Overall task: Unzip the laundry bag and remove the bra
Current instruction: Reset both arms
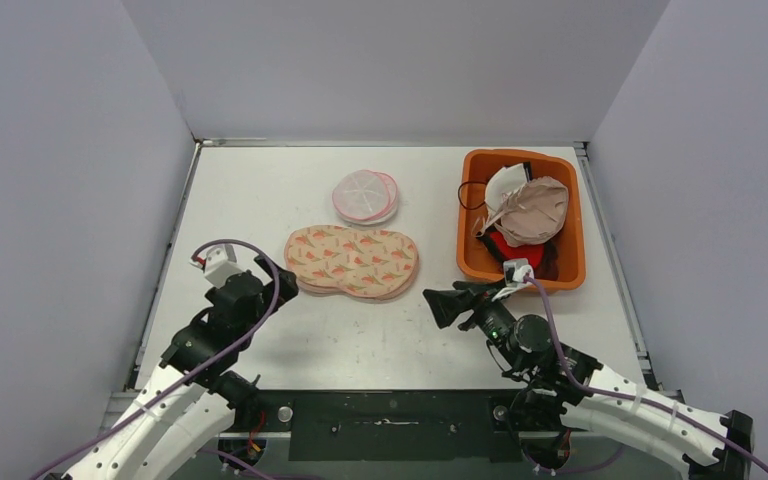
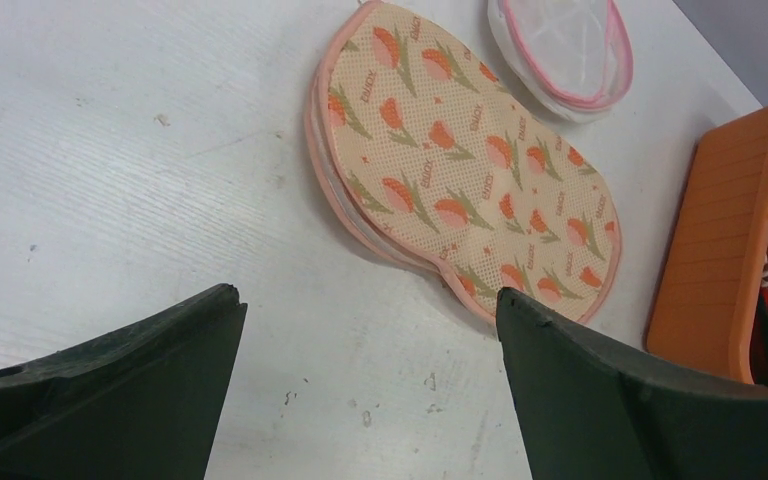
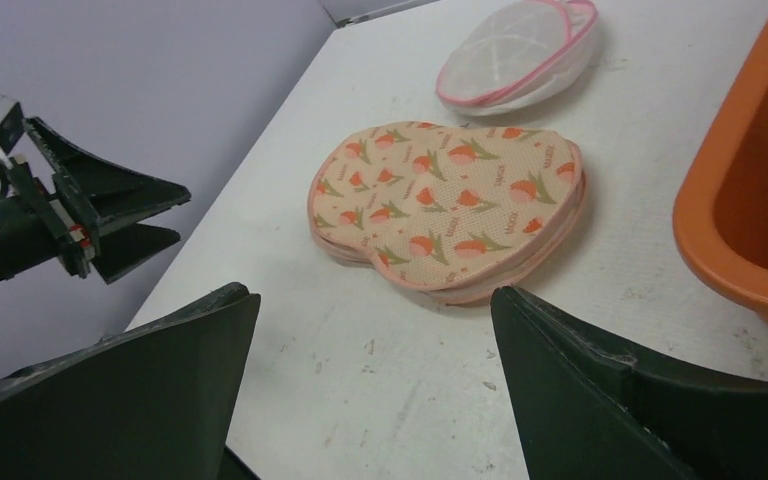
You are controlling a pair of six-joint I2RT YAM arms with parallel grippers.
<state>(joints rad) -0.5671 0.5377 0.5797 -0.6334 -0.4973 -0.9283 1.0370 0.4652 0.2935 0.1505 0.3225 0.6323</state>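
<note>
The laundry bag (image 1: 352,262) is a flat, peach, bra-shaped mesh case with a tulip print, lying zipped in the middle of the table; it also shows in the left wrist view (image 2: 465,165) and the right wrist view (image 3: 450,205). No bra shows outside it. My left gripper (image 1: 265,272) is open and empty, just left of the bag, over bare table (image 2: 365,300). My right gripper (image 1: 440,305) is open and empty, just right of and nearer than the bag (image 3: 375,300).
A round white mesh bag with pink trim (image 1: 365,196) lies behind the laundry bag. An orange bin (image 1: 476,262) holding bras and other garments stands at the right. Grey walls enclose the table on three sides.
</note>
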